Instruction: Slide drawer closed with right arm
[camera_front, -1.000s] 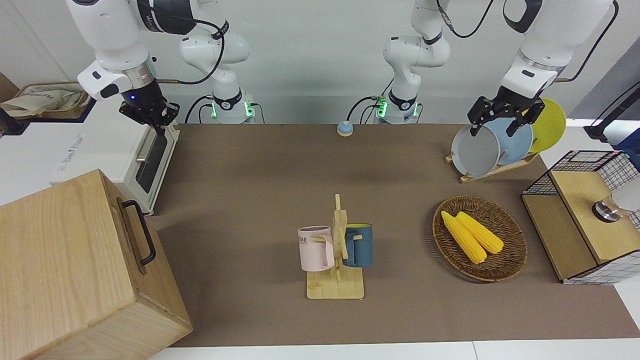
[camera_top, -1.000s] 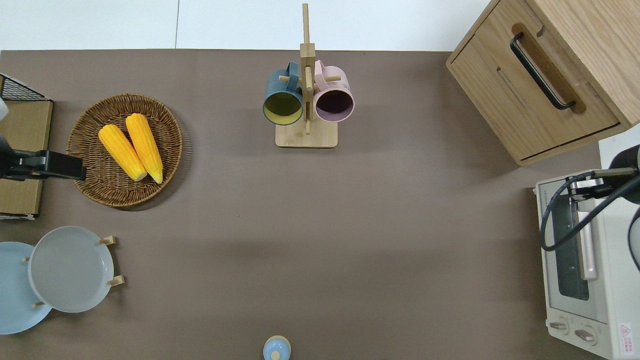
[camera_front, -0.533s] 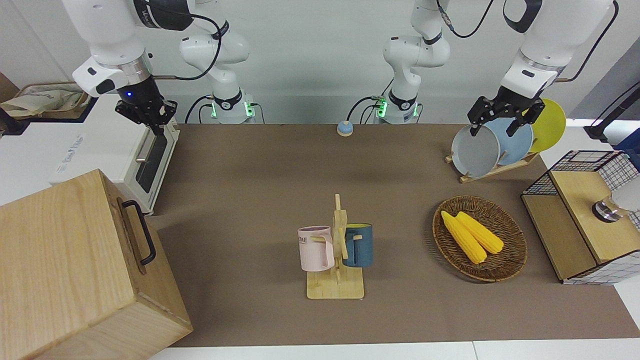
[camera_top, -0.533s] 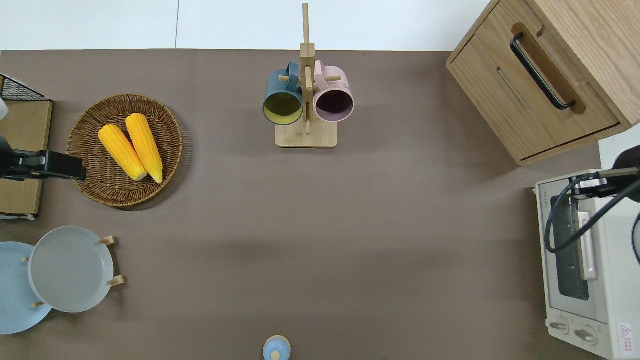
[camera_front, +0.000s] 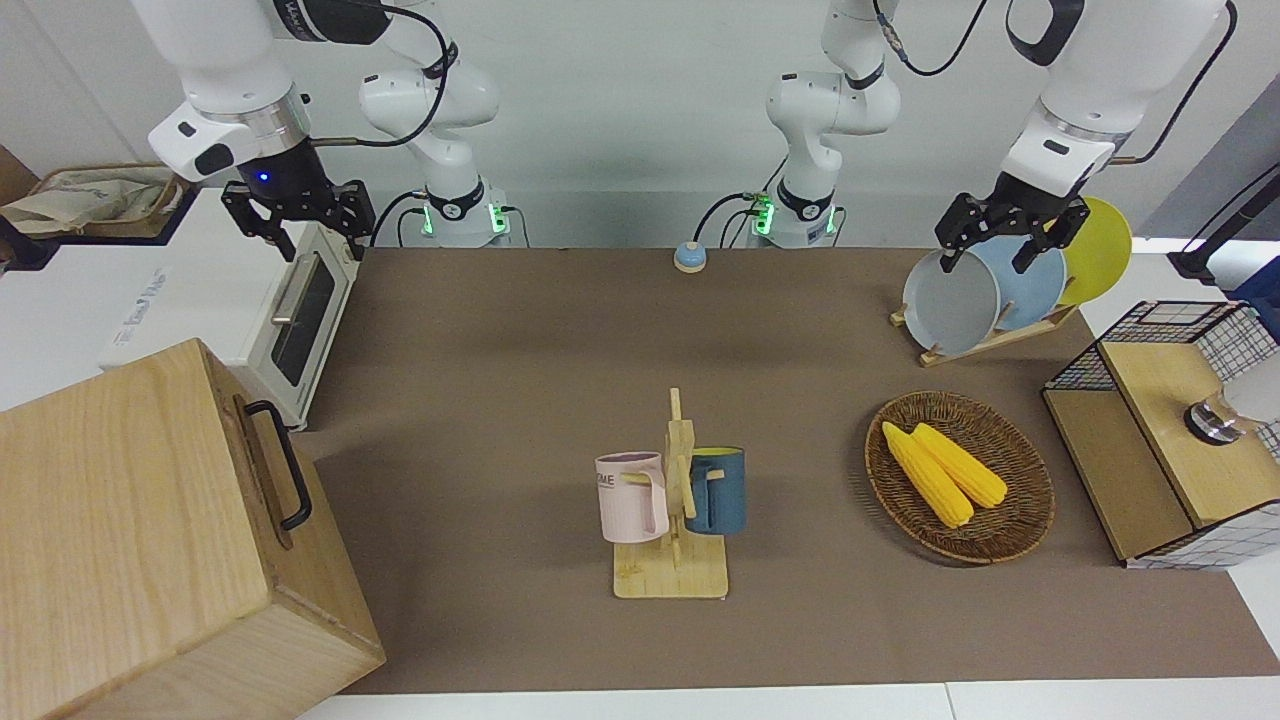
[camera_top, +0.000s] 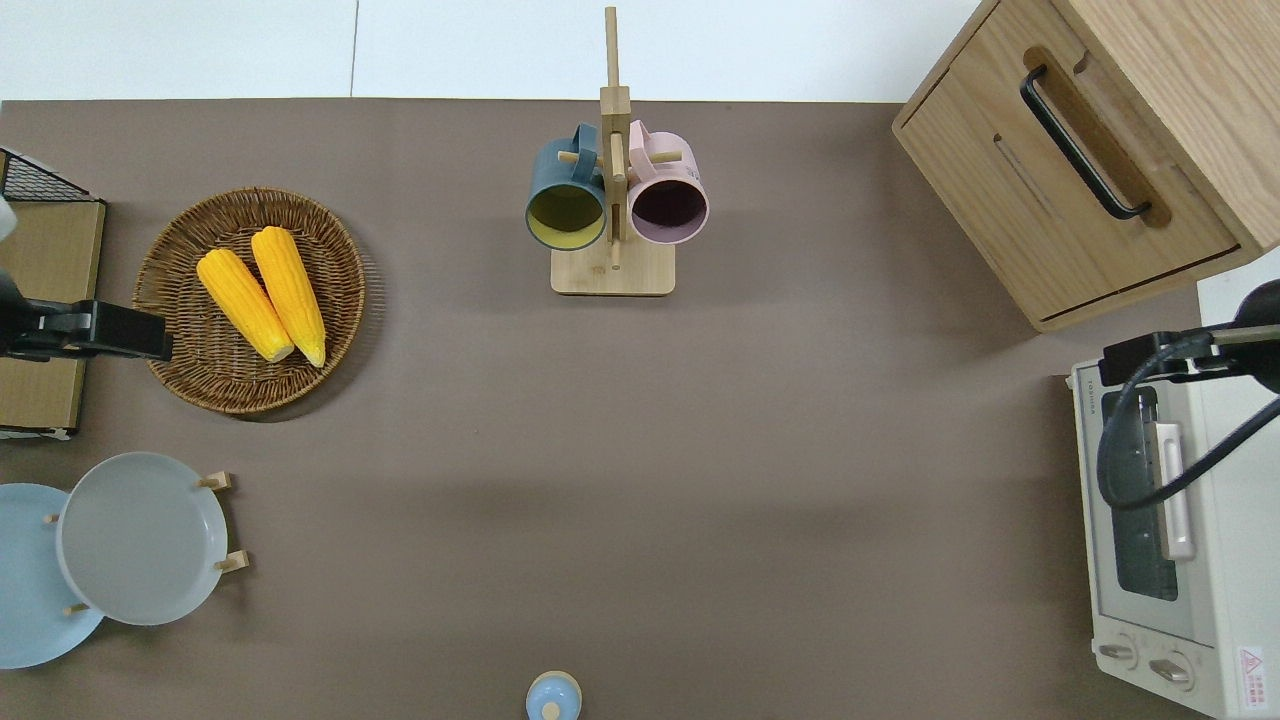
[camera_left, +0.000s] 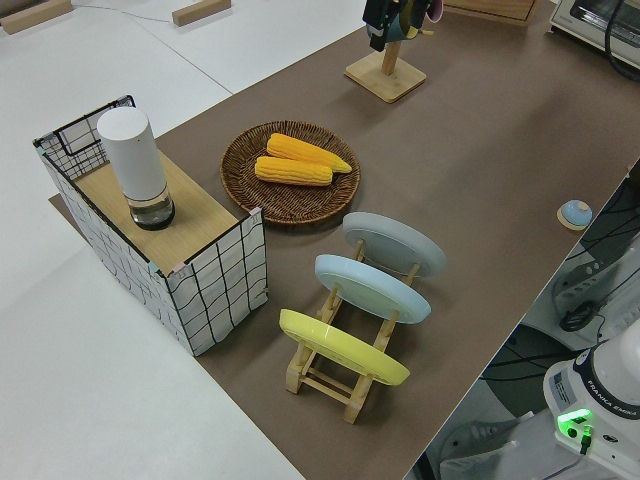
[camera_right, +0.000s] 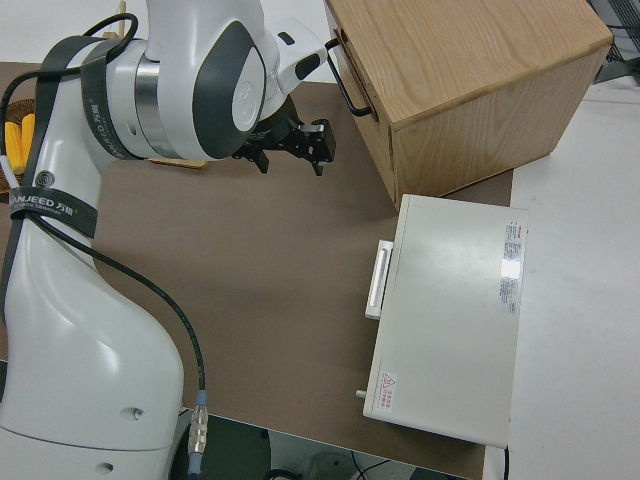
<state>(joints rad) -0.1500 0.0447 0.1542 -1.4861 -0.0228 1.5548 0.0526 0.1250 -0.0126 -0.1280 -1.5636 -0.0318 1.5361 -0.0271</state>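
The drawer (camera_front: 268, 470) with its black loop handle (camera_front: 283, 466) sits flush in the front of the big light-wood cabinet (camera_front: 130, 540), at the right arm's end of the table. It also shows in the overhead view (camera_top: 1075, 185) and the right side view (camera_right: 352, 80). My right gripper (camera_front: 300, 216) is open and empty, up in the air over the corner of the white toaster oven (camera_top: 1170, 530) that is closest to the cabinet, apart from the drawer. It shows in the right side view (camera_right: 291, 152) too. The left arm is parked, its gripper (camera_front: 1008, 238) open.
A mug rack (camera_front: 672, 520) with a pink and a blue mug stands mid-table. A wicker basket (camera_front: 1020, 520) holds two corn cobs. A plate rack (camera_front: 985, 340), a wood-and-mesh box (camera_front: 1150, 450) and a small blue knob (camera_front: 689, 258) are also on the table.
The right wrist has turned and risen a little over the toaster oven, and its fingers now show spread apart. The drawer and the left arm have not moved.
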